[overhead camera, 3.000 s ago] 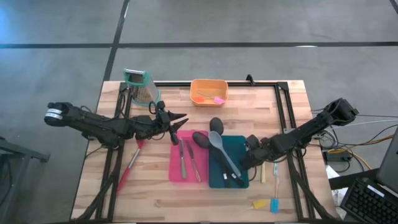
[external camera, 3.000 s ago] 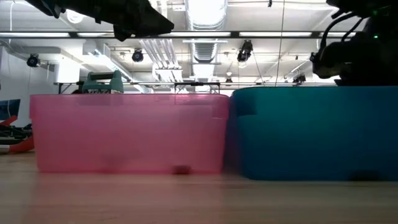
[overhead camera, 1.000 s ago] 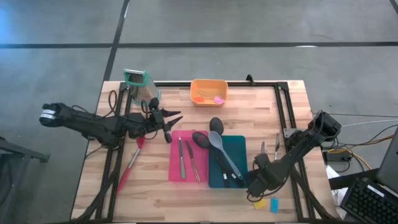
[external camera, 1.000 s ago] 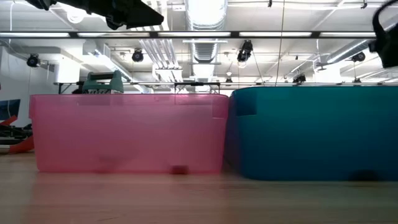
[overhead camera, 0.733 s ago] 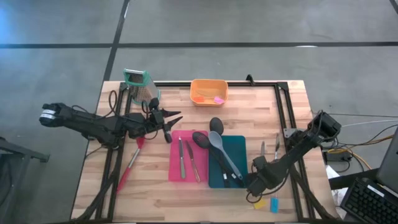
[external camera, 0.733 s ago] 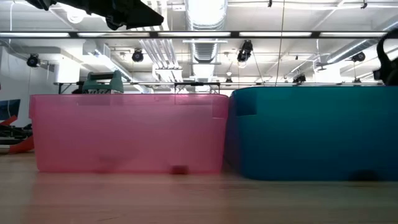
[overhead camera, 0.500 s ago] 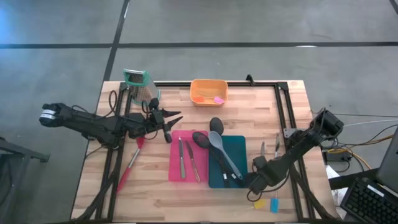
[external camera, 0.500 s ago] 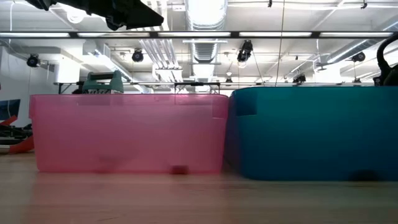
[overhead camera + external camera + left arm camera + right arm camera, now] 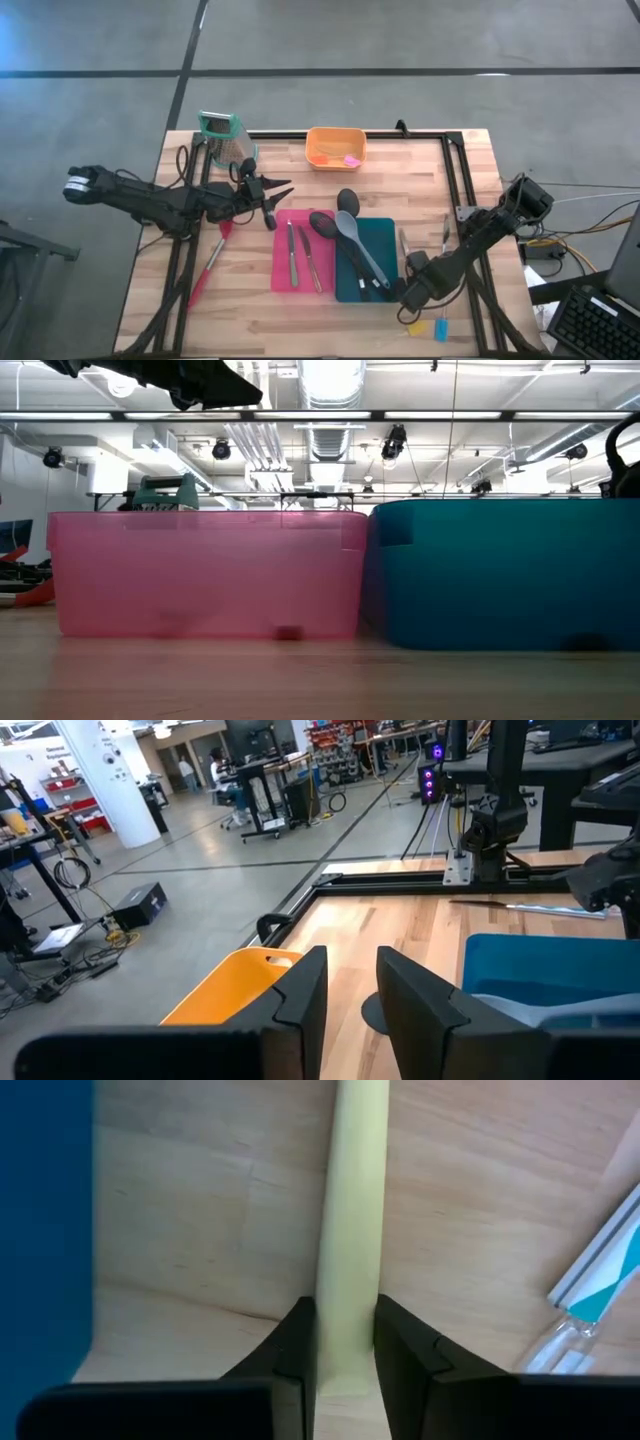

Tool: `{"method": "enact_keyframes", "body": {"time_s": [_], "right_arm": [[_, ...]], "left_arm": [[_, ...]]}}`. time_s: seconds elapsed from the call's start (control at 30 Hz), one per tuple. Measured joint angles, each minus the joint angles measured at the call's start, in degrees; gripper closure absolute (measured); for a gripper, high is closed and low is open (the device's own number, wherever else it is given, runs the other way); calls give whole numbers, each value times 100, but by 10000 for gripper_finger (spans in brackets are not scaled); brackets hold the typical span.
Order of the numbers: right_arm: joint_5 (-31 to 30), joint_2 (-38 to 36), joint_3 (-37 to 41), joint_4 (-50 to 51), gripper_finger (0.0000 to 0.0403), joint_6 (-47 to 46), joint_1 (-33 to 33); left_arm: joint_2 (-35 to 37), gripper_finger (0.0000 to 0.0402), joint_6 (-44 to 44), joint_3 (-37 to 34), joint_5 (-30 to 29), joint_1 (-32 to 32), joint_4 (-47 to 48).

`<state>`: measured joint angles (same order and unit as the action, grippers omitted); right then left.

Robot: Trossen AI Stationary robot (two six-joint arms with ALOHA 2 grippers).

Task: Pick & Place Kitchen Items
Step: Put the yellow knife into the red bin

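Note:
My right gripper (image 9: 345, 1355) points down at the table beside the teal bin's (image 9: 365, 262) near right corner, shut on a pale yellow-handled knife (image 9: 350, 1230) that lies on the wood. Its blade (image 9: 402, 243) points toward the far edge. A teal-and-white handled knife (image 9: 598, 1268) lies just to the right. My left gripper (image 9: 352, 990) hangs level above the pink bin's (image 9: 300, 255) far left corner, a narrow gap between its fingers and nothing in it. Spoons lie in the teal bin, two knives in the pink one. My right gripper pinches the yellow handle's two long sides (image 9: 348, 1315) between its two fingers (image 9: 400, 1345), close to the handle's near end. The fingers come from above, pointing down, and stand across the handle. The knife lies flat on the table.
An orange bin (image 9: 335, 147) with a pink piece stands at the far middle, and a metal grater (image 9: 222, 137) at the far left. A red utensil (image 9: 210, 265) lies left of the pink bin. Small yellow (image 9: 415, 327) and blue (image 9: 440, 328) pieces lie near the front edge.
My right gripper has sunk a little toward the table beside the teal bin. The yellow-handled knife's blade end has swung a little toward the teal bin, while its handle end stays under the gripper.

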<state>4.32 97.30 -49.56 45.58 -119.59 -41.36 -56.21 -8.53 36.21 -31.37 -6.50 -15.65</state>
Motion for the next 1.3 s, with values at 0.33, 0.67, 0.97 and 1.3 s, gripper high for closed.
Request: {"method": "enact_keyframes", "body": {"time_s": [0.33, 0.67, 0.97, 1.3], "right_arm": [[-615, -383, 81, 859, 343, -144, -26], [-1250, -974, 57, 1494, 343, -218, -30], [-2917, -1350, -335, 1678, 343, 270, -26], [-5062, -1353, -1344, 2206, 343, 1816, 12]], "left_arm": [[0, 305, 14, 0, 1, -4, -13], [0, 307, 19, 0, 1, -2, 0], [0, 307, 285, -2, 4, -2, 183], [0, 305, 645, -2, 107, -2, 331]]}}
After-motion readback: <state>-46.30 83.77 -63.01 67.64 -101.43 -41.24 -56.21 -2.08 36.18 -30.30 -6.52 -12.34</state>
